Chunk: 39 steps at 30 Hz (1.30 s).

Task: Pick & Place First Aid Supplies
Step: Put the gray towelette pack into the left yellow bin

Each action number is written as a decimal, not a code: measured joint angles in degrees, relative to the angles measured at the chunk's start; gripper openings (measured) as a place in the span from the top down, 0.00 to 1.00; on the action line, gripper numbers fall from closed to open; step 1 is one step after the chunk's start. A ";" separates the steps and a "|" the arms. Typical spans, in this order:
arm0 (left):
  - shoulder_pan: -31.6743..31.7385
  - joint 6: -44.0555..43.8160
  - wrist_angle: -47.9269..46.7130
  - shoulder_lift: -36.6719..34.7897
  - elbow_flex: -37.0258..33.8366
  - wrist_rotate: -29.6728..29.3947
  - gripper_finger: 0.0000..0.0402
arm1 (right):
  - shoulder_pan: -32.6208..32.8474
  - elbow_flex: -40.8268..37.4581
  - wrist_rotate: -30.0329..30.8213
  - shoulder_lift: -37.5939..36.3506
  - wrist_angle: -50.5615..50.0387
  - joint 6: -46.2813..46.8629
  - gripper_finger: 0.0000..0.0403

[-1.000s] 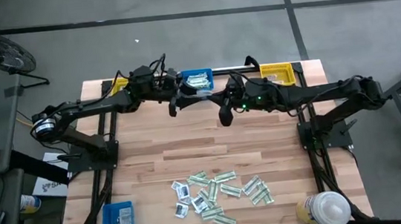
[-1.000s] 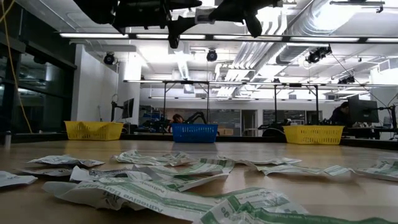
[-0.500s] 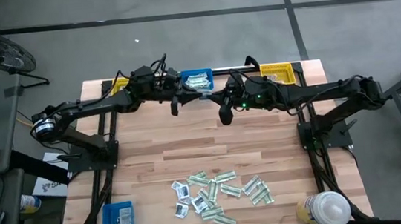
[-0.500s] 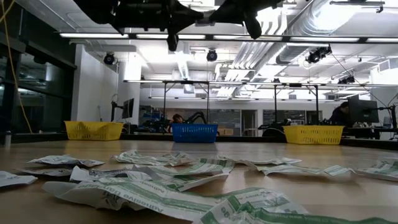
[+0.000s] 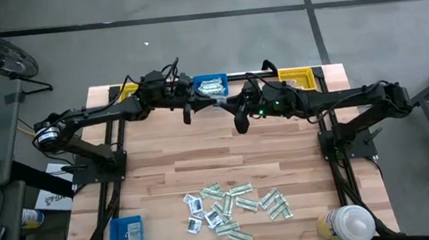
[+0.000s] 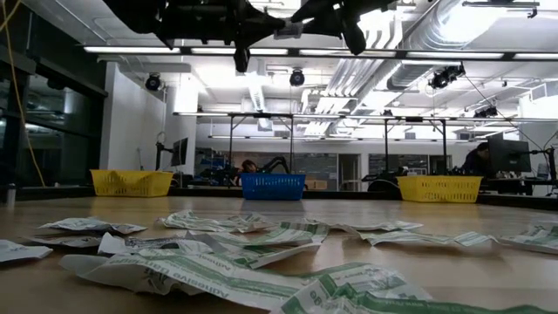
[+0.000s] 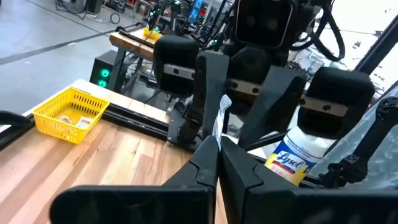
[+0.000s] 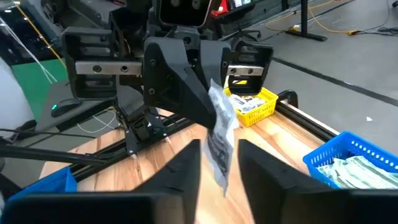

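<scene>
The small flat white paper packet [image 8: 219,140] hangs in mid-air above the far middle of the wooden surface [image 5: 202,157], near the blue plastic bin [image 5: 211,83]; it looks feather-light, limp and easily creased, so best pinched by an edge. The left end effector [image 7: 216,140] is clenched on its upper edge, while the right end effector [image 8: 219,163] straddles it, fingers [image 8: 186,163] parted and released. A second ago the roles were reversed: left wide apart, right clamped.

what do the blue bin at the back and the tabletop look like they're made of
The small blue bin looks like moulded plastic with a dull finish: its walls are an open lattice. The pale table looks like wood with a matte finish: it shows parallel strips with varied grain tones.
</scene>
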 joint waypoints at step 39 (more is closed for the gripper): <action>31.87 2.78 -64.67 -7.55 0.00 -46.44 1.00 | -3.30 -0.02 16.59 -8.22 -13.76 1.20 0.54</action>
